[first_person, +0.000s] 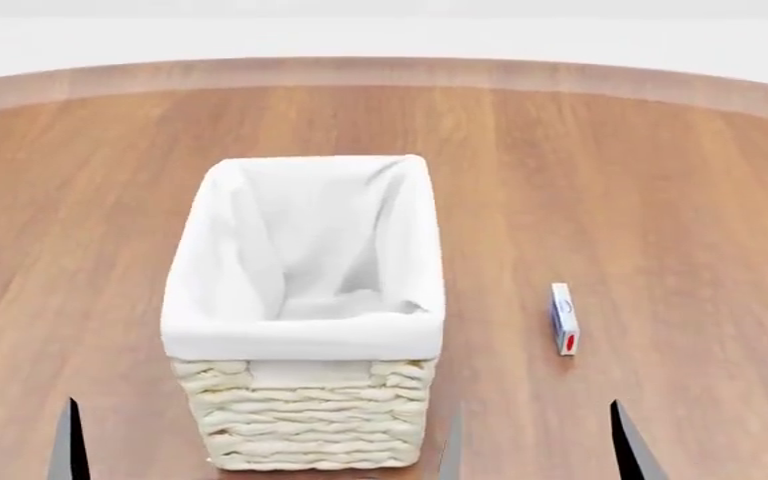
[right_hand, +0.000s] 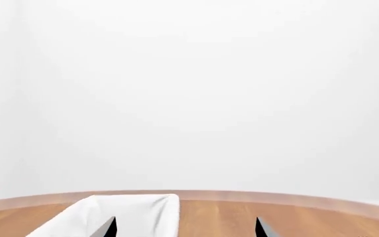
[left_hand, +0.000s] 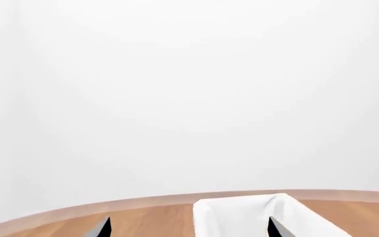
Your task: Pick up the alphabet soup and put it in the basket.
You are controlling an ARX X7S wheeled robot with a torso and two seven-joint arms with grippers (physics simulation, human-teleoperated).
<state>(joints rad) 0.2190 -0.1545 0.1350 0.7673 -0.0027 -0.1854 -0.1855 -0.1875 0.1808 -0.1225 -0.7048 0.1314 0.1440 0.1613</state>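
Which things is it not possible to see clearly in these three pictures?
- Alphabet soup: in no view.
- Basket floor: head view, hidden by liner folds.
- Basket's near end: both wrist views, cut by the edge.
- Small box label: head view, too small.
- Left gripper and right gripper: only fingertips show; the rest is cut off.

A round wooden table (first_person: 651, 180) with a lighter rim fills the head view. A small box (first_person: 564, 318), white with blue and red print, lies flat on the table's right half, well clear of the far edge. A plain white wall (left_hand: 189, 89) stands beyond the table.
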